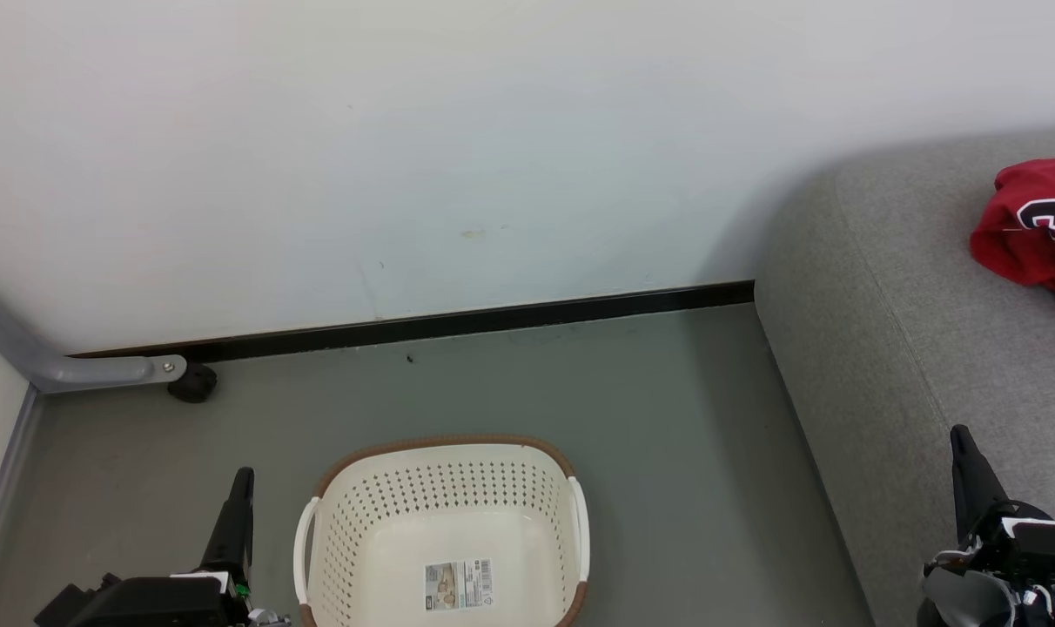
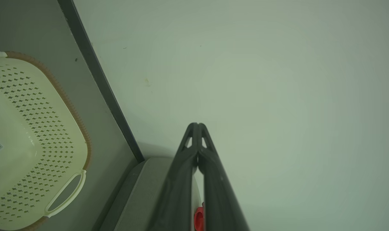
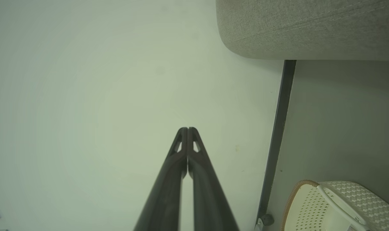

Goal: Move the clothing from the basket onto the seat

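Observation:
The cream basket (image 1: pixel 353 557) with its brown rim stands on the floor at the bottom centre, holding nothing but a label on its bottom; the wrist views catch it too, basket (image 2: pixel 30 128) and basket (image 3: pixel 310 208). The red clothing (image 1: pixel 1028 231) with black-and-white letters lies bunched on the grey seat (image 1: pixel 919 348) at the right edge; a red sliver of clothing (image 2: pixel 198 218) shows between the left fingers' lower parts. My left gripper (image 1: pixel 243 479) is shut beside the basket's left handle, empty. My right gripper (image 1: pixel 960 435) is shut over the seat's front part, empty.
A white wall with a black baseboard (image 1: pixel 458 322) runs behind the basket. A grey metal leg with a black caster (image 1: pixel 192 383) stands at the far left. Grey floor (image 1: pixel 667 453) lies between the basket and the seat.

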Robot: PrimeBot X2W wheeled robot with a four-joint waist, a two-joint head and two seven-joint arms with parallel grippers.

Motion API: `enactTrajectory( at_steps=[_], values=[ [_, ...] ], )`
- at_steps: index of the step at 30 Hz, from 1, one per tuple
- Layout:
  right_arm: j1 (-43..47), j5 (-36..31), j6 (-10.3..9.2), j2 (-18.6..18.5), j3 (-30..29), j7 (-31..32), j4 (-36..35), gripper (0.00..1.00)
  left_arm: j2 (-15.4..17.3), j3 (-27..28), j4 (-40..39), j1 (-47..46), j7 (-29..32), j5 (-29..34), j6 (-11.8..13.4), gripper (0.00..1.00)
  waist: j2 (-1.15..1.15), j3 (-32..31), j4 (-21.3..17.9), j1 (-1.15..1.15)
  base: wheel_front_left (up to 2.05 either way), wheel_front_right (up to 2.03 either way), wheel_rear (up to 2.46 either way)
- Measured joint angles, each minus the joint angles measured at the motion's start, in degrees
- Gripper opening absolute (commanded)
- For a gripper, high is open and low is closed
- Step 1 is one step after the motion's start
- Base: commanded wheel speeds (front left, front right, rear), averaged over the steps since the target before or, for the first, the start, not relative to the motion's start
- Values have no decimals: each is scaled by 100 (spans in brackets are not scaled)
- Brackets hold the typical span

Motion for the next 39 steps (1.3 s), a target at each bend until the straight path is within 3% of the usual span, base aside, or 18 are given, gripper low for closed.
enactTrajectory(
  at_steps=[39],
  values=[
    [2,4,7,1,1,0,-4,0,0,0,-9,0,0,0,0,0,0,1,0,0,0,0,0]
  ],
)
